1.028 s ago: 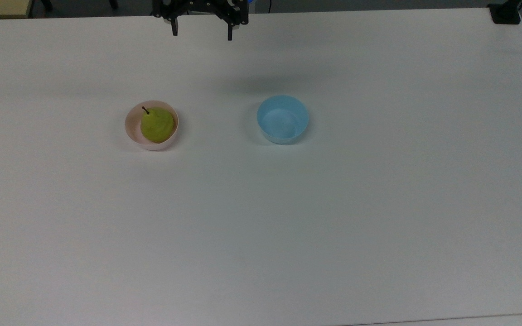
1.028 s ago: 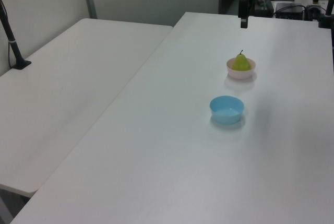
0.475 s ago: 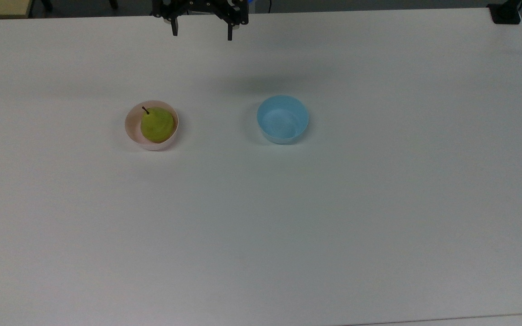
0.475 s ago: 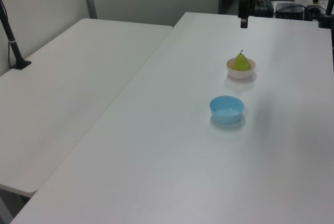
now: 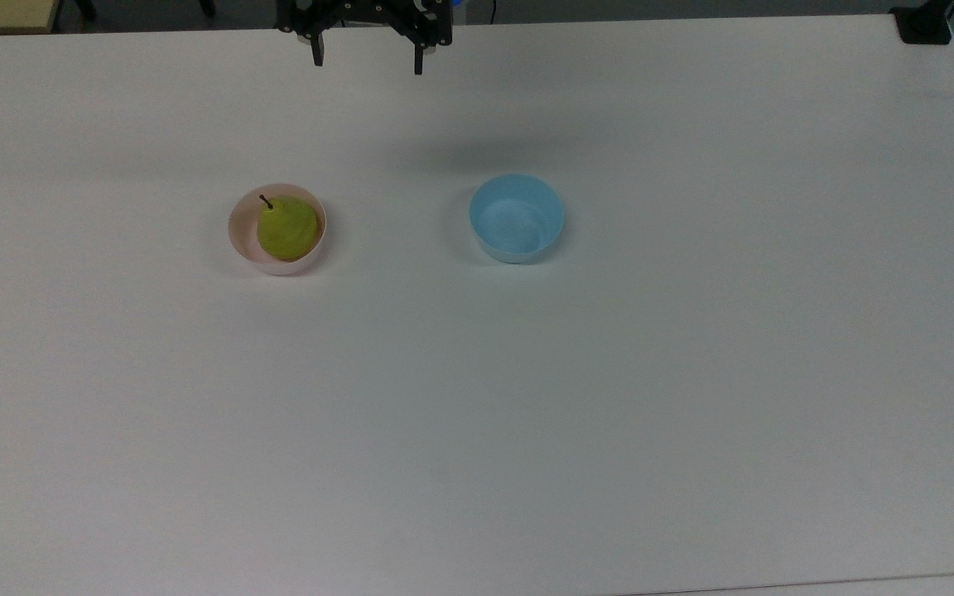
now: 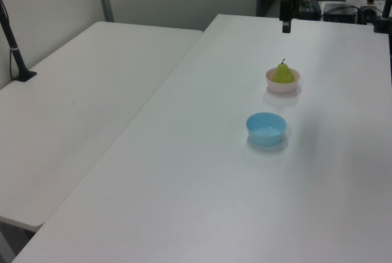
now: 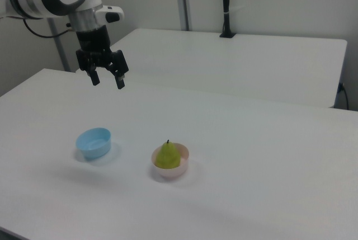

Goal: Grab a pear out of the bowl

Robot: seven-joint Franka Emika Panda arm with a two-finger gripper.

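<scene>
A yellow-green pear (image 5: 286, 227) (image 6: 282, 73) (image 7: 166, 155) with a short dark stem stands upright in the pale pink bowl (image 5: 238, 233) (image 6: 282, 85) (image 7: 172, 172) on the white table. My gripper (image 5: 368, 63) (image 6: 286, 25) (image 7: 107, 80) hangs open high above the table's far edge in the top view, well away from the pear and holding nothing. In the right view it hovers above and behind the blue bowl, to the left of the pink bowl.
A light blue bowl (image 5: 517, 218) (image 6: 266, 128) (image 7: 93, 142) of the same size sits empty beside the pink one. A second white table (image 6: 73, 103) (image 7: 235, 61) adjoins this one, with a black clamp post (image 6: 13, 48) (image 7: 226, 5).
</scene>
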